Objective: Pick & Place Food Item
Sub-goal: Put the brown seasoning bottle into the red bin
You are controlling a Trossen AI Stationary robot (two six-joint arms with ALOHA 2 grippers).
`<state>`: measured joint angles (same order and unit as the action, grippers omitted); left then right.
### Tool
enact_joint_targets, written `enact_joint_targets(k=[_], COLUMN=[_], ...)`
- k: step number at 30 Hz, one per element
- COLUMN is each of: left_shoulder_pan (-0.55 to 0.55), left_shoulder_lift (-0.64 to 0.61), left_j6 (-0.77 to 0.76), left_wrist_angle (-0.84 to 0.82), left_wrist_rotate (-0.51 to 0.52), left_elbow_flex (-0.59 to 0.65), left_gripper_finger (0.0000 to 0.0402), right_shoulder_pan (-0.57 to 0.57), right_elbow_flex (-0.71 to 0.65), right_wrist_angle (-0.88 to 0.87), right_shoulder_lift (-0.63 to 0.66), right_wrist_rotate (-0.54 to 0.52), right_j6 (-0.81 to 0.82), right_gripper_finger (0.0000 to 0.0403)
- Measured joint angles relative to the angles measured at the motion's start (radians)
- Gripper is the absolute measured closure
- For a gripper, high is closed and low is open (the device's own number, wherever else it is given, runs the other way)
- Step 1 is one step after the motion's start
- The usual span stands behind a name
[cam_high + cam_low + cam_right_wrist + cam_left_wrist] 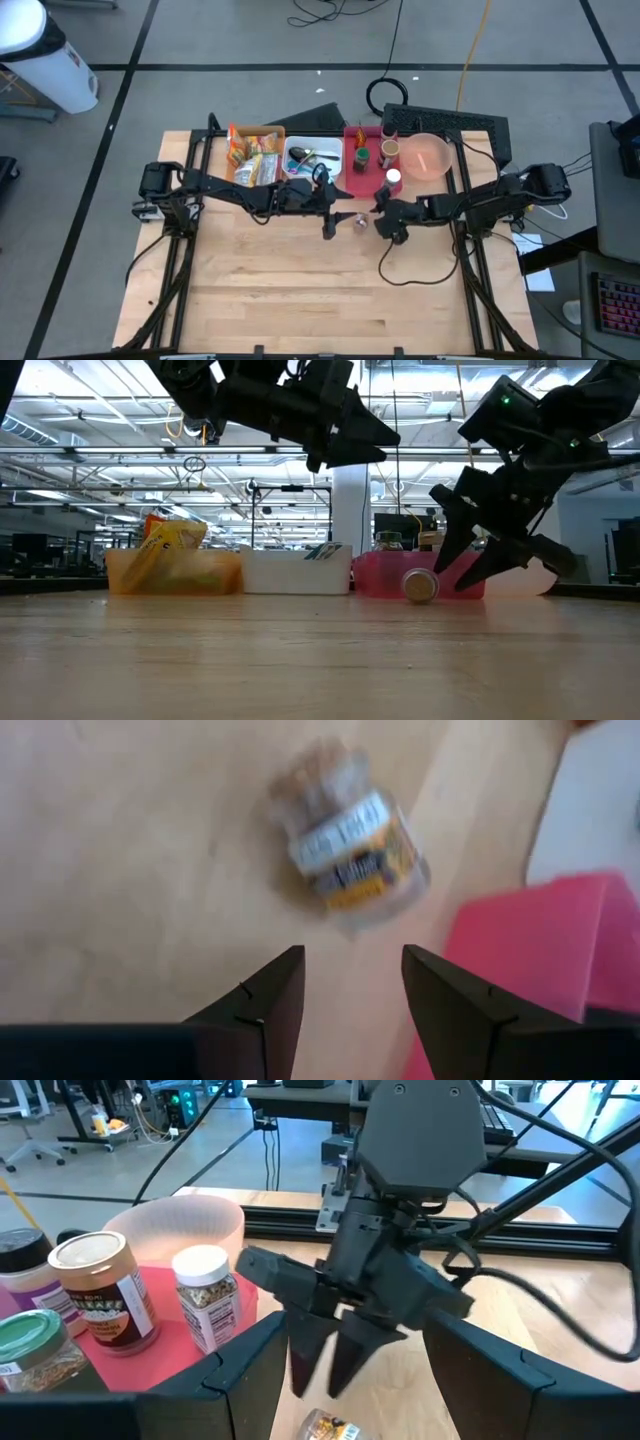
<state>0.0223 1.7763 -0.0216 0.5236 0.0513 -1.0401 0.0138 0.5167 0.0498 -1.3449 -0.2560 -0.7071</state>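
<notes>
Right wrist view | right claw (345, 985) open, empty, above fallen spice jar (350, 845) lying on worktop (120, 870) just beside red tray (530, 950) | left claw (328, 222) open, empty | risk: round jar may roll from closing fingers.

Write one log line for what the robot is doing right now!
spice jar: lying on table, loose | right hand: open, above jar | left hand: open, nearby

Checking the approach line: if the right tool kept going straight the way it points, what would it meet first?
Most likely the small jar lying on its side on the table, just ahead of the open right tool. Depth is unclear.
</notes>
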Motion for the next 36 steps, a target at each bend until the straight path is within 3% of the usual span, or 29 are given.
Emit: enact_joint_targets(k=[6,9,16,25,31,36], left_shoulder_pan=[0.009,0.009,0.009,0.009,0.009,0.009], left_shoulder_lift=[0.0,0.0,0.0,0.0,0.0,0.0], left_j6=[-0.008,-0.011,-0.011,-0.01,-0.009,-0.003], left_wrist_angle=[-0.005,-0.005,-0.005,-0.005,-0.005,-0.007], left_wrist_rotate=[0.0,0.0,0.0,0.0,0.0,0.0], left_elbow_flex=[0.0,0.0,0.0,0.0,0.0,0.0], left_gripper_finger=[0.016,0.016,0.016,0.016,0.016,0.016], right_shoulder_pan=[0.0,0.002,0.002,-0.055,-0.065,-0.056], right_elbow_flex=[0.0,0.0,0.0,0.0,0.002,0.001], right_wrist_angle=[0.067,0.072,0.101,0.04,0.11,0.204], right_shoulder_lift=[0.0,0.0,0.0,-0.044,-0.116,-0.133], right_wrist_rotate=[0.153,0.182,0.043,0.043,0.057,0.196], right_j6=[0.052,0.061,0.069,0.057,0.067,0.118], right_gripper_finger=[0.0243,0.0243,0.0243,0.0243,0.0243,0.0243])
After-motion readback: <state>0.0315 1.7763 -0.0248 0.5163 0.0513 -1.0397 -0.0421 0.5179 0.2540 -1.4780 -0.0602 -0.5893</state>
